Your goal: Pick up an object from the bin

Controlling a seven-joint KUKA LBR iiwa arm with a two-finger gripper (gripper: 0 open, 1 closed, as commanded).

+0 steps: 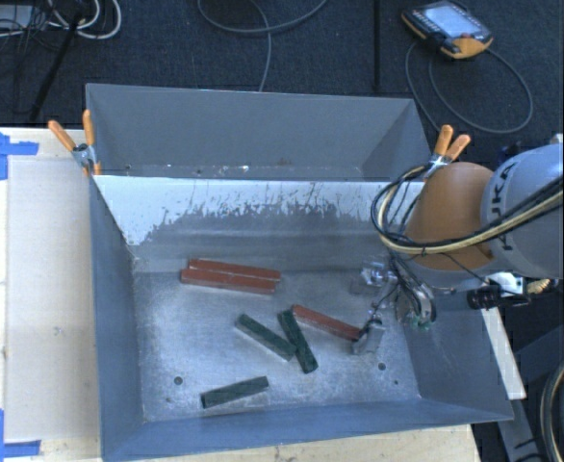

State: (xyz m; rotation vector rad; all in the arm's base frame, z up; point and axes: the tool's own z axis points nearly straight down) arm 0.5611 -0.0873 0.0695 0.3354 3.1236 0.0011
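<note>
You see a thin red-brown bar (320,321) right of centre on the bin (263,162) floor, its right end at the gripper (369,339). Whether the gripper is open or closed, you cannot tell. Two dark green bars (265,337) lie just left, a thicker red-brown bar (230,275) farther upper left.

1 red-brown flat stick (322,321) | lying flat, slanted | bin (253,133) floor, right of centre

In the bin (114,296), a long block (230,275) lies at the back left of the floor. Before it, to the right, the left bar (266,337) and the right bar (298,341) lie close together. A stick (322,321) lies just right of them, with the gripper (369,337) at its right end. The front bar (235,392) lies alone near the front wall.
</note>
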